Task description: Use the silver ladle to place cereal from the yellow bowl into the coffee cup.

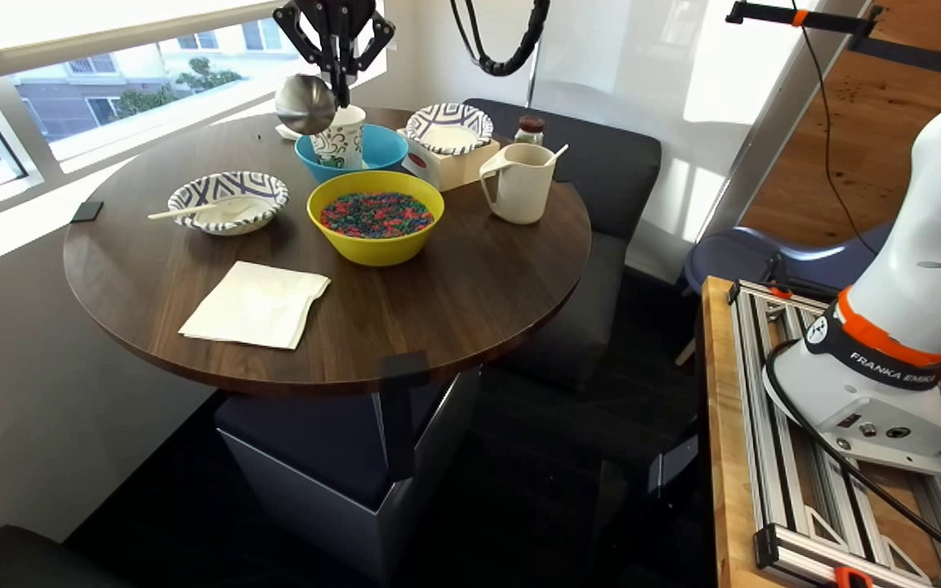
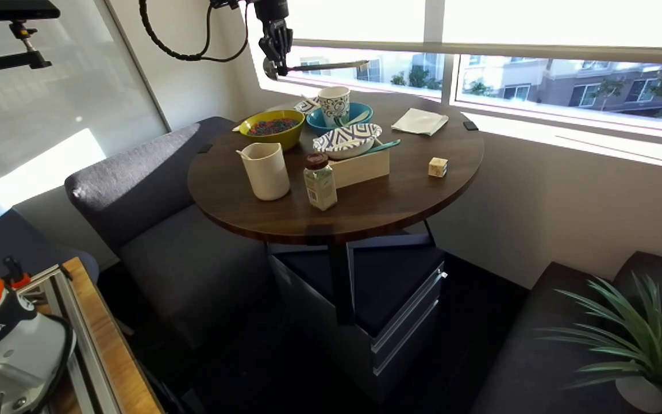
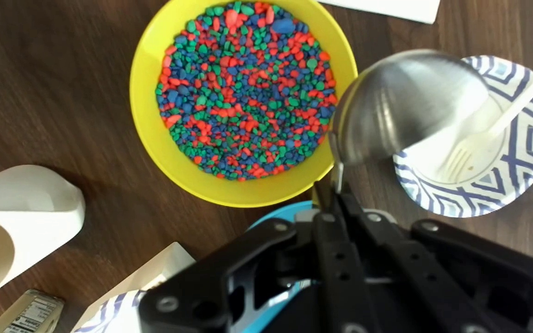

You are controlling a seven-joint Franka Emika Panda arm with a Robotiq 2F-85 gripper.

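1. Pinching the silver ladle (image 2: 322,67) just behind its scoop (image 3: 410,101), your claw (image 3: 333,192) is clamped on it. The ladle's long axis lies nearly level, tail toward 3 o'clock in an exterior view.
2. In the wrist view the scoop juts from your claw toward 1 o'clock, seemingly back-up; its hollow is hidden, so you cannot tell whether it carries anything.
3. Below your grip, at 6 o'clock from the claw in an exterior view, the coffee cup (image 1: 344,151) stands in the blue bowl (image 1: 387,147).
4. Farther off, the yellow bowl (image 3: 248,193) with the cereal (image 3: 248,92) lies between 10 and 11 o'clock from your claw in the wrist view; before dipping, you probably need to carry the scoop toward 9 o'clock and turn its hollow up.
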